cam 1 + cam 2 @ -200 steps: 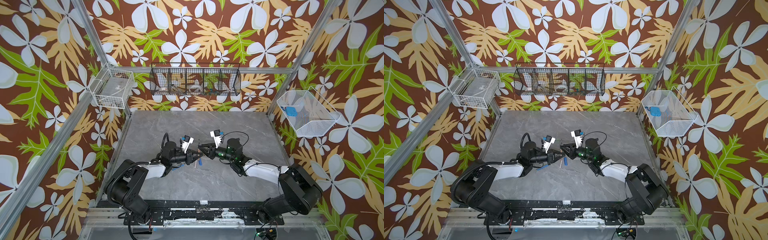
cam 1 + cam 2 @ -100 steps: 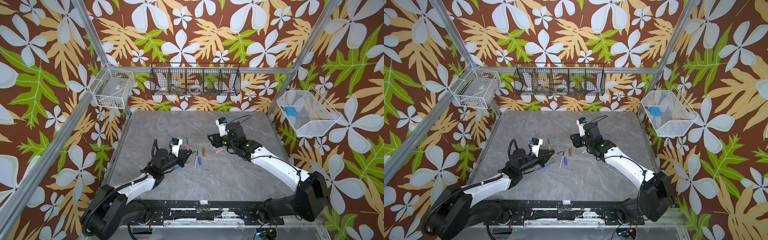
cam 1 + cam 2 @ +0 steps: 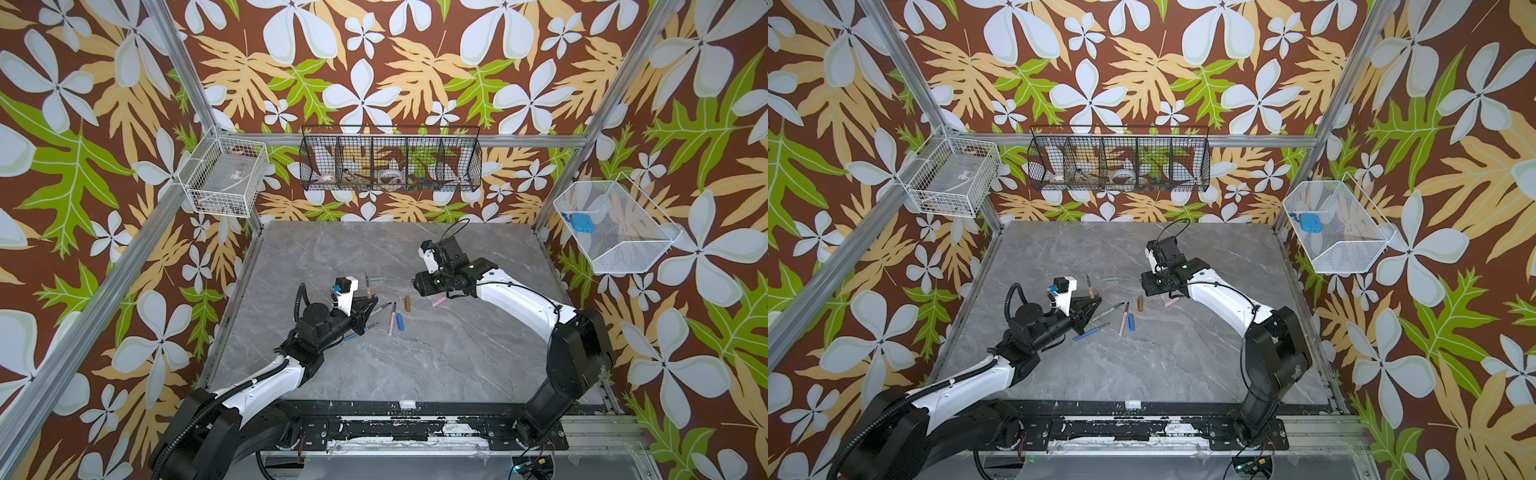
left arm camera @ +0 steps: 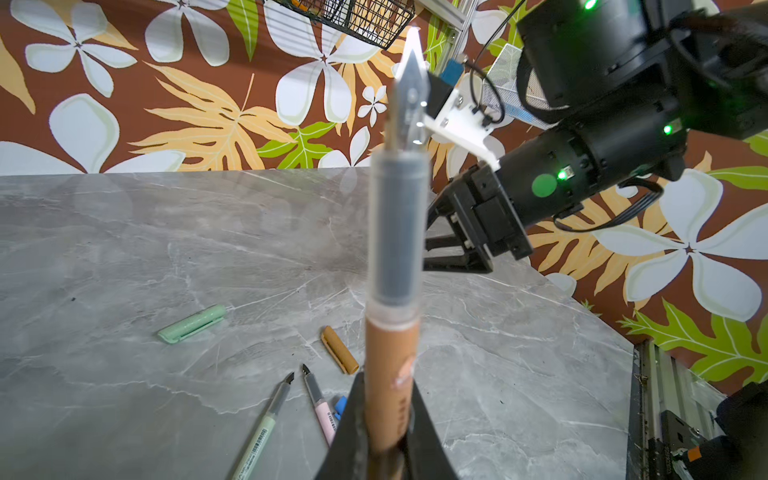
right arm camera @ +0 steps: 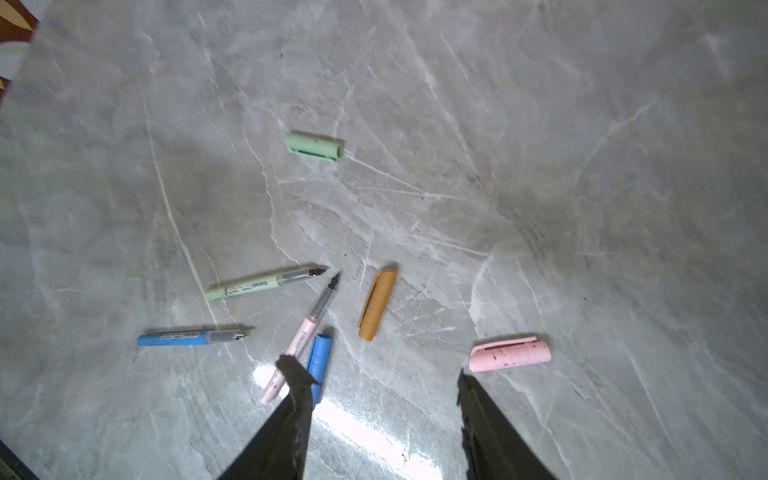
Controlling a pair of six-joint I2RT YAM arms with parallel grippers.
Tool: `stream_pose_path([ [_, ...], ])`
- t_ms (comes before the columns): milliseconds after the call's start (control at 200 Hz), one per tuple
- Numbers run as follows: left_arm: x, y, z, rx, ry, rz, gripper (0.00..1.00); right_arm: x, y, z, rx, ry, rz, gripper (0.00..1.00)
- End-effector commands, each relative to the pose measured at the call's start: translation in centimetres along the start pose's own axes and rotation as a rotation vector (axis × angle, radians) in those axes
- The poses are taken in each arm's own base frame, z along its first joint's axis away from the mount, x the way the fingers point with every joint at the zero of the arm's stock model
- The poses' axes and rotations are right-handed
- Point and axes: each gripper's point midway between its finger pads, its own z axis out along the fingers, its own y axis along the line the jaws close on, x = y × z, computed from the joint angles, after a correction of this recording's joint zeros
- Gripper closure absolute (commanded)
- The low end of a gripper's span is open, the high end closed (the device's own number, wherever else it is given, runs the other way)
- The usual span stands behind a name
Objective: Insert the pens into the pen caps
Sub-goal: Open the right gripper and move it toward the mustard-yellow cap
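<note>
Starting nearest the arms' bases, the blue pen (image 3: 359,330) lies uncapped on the grey marble table (image 3: 415,374). Just beyond it is the pink pen (image 5: 305,332), with the blue cap (image 5: 319,353) just beside it. Next comes the grey-green pen (image 5: 257,284), then the brown cap (image 5: 377,305) and the pink cap (image 5: 511,353), each lying alone. The left gripper (image 4: 386,399) pinches the brown pen (image 4: 390,353) by its barrel, nib pointing away from the jaws. The right gripper (image 5: 374,370) hovers above the table near the brown and pink caps, its jaws spread and empty. Farthest back lies the light green cap (image 5: 313,145). By my reading no pen is capped yet. All four pairings remain, and the brown one looks likely to be first.
</note>
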Motion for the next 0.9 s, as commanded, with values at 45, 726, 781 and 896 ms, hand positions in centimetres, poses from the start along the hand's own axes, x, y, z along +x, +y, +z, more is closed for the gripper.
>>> stream_pose_path([
  [45, -0.9, -0.1, -0.2, -0.008, -0.039, 0.02, 1.0, 2.6, 0.7, 2.4, -0.033, 0.126, 0.02, 0.43],
  [726, -0.4, 0.4, 0.0, -0.027, -0.028, 0.027, 1.0, 4.1, 0.1, 9.3, 0.099, 0.295, -0.049, 0.44],
  [781, -0.3, 0.3, 0.0, -0.027, -0.028, 0.027, 1.0, 4.2, -0.2, 9.6, 0.118, 0.306, -0.051, 0.44],
  [896, -0.2, 0.3, 0.1, -0.022, -0.023, 0.025, 1.0, 4.6, -0.2, 10.3, 0.123, 0.324, -0.054, 0.46],
])
